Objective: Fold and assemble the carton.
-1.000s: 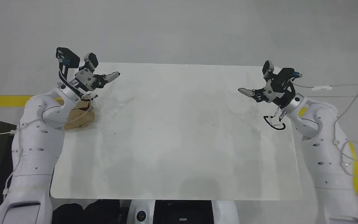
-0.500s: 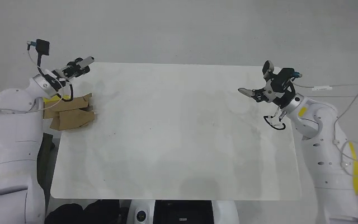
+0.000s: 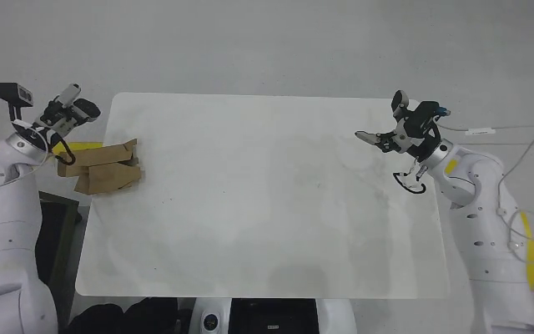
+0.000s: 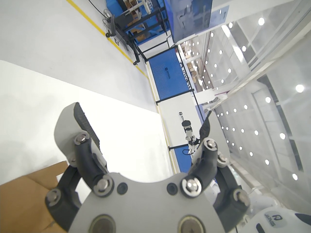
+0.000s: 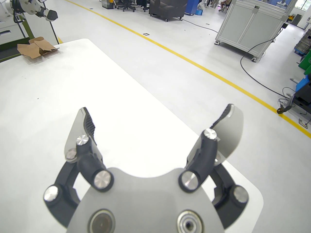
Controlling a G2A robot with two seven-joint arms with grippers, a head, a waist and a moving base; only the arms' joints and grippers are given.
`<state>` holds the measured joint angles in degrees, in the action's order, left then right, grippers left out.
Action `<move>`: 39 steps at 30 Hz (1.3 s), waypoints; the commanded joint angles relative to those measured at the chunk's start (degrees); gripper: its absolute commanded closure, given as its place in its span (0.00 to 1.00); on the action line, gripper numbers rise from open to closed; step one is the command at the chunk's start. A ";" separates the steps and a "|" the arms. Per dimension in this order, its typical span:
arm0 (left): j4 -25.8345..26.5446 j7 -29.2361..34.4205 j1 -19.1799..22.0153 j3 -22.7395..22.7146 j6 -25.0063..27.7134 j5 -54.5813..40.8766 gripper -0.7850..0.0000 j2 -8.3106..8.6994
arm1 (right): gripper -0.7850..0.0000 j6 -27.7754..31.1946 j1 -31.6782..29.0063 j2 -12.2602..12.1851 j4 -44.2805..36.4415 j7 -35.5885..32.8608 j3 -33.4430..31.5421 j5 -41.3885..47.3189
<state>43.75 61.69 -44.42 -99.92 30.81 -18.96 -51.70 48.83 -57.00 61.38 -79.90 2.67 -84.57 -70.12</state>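
Overhead, carton [image 3: 104, 167] overhangs table [image 3: 267, 209], left claw [image 3: 83, 108] near

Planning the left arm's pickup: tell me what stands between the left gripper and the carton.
Nothing visible. The open left gripper hangs just off the table's edge, near the carton, with only open space between them.

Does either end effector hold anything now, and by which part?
Nothing is held. The left end effector and the right end effector are open and empty; the carton lies apart from both.
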 commanded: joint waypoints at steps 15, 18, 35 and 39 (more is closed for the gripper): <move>-8.07 -13.18 -4.59 -9.15 -4.70 3.80 0.00 4.19 | 0.00 0.00 0.00 0.00 0.00 0.00 0.00 0.00; -9.45 -14.72 -5.63 -10.07 -6.05 4.57 0.00 4.77 | 0.00 0.00 0.00 0.00 0.00 0.00 0.00 0.00; -6.20 -24.88 -12.13 -4.52 -10.76 16.15 0.00 4.58 | 0.00 0.00 0.00 0.00 0.00 0.00 0.00 0.00; -5.57 -25.01 -13.51 -2.89 -12.04 17.98 0.00 4.31 | 0.00 0.00 0.00 0.00 0.00 0.00 0.00 0.00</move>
<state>38.06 36.65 -57.56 -103.31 19.35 -1.99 -47.38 48.83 -57.00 61.38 -79.90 2.67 -84.57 -70.12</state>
